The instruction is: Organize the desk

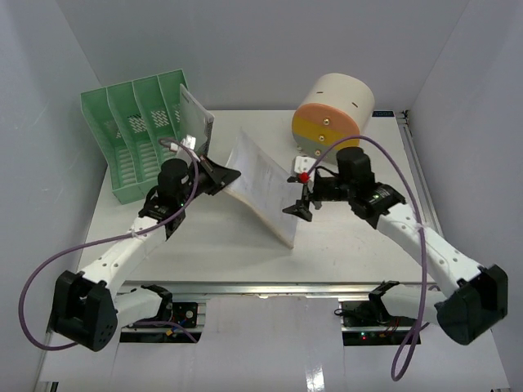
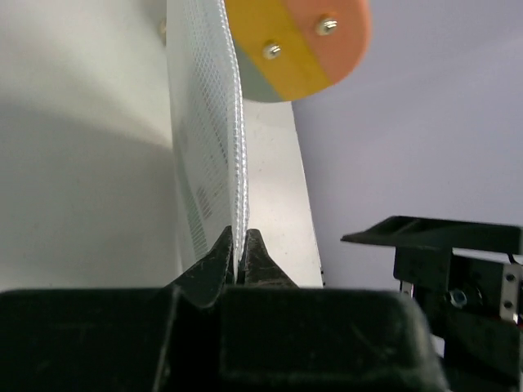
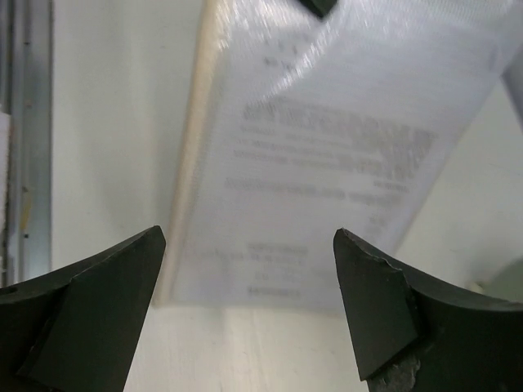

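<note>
The desk is a white tabletop with rails at its edges. My left gripper is shut on the left edge of a clear plastic document sleeve with a printed sheet inside. It holds the sleeve tilted up, lower right edge on the desk. In the left wrist view the jaws pinch the sleeve edge-on. My right gripper is open and empty, just right of the sleeve. In the right wrist view the sleeve lies beyond the fingertips.
A green file rack stands at the back left with another clear sleeve standing in its right slot. A beige cylinder with an orange and yellow end lies at the back right, also in the left wrist view.
</note>
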